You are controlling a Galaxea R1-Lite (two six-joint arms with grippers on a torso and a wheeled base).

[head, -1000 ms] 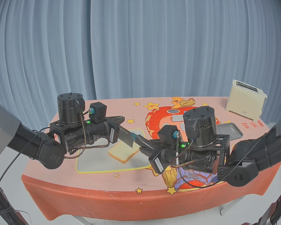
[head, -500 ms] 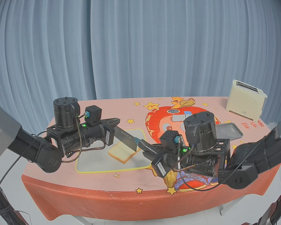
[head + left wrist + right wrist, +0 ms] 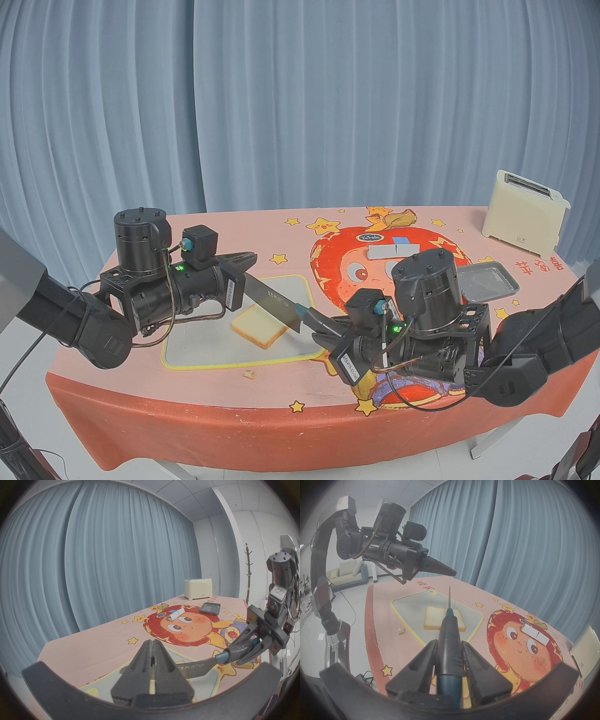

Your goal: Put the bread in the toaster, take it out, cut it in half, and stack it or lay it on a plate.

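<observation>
Treat the pale square slice of bread with a tan crust as light, soft and crumbly. It will likely squash under a hard pinch and skid under a dragged blade, so take it by opposite crust edges, where it is firmest, and press lightly. It lies flat, whole and uncut, on the grey cutting board with a yellow rim, left of centre in the lower half of the head view. Its top looks barely browned, and a small crumb sits on the pink cartoon-printed bench just below the board. Your right gripper has its fingers clamped on the grey-and-teal handle of the steel-bladed knife. The blade crosses the slice's upper right part, though you cannot tell whether the edge touches it. Your left gripper hangs above the board's upper edge beside the blade tip, fingers pressed together on nothing. The dark grey rectangular tray and cream toaster stand well apart at the right.
</observation>
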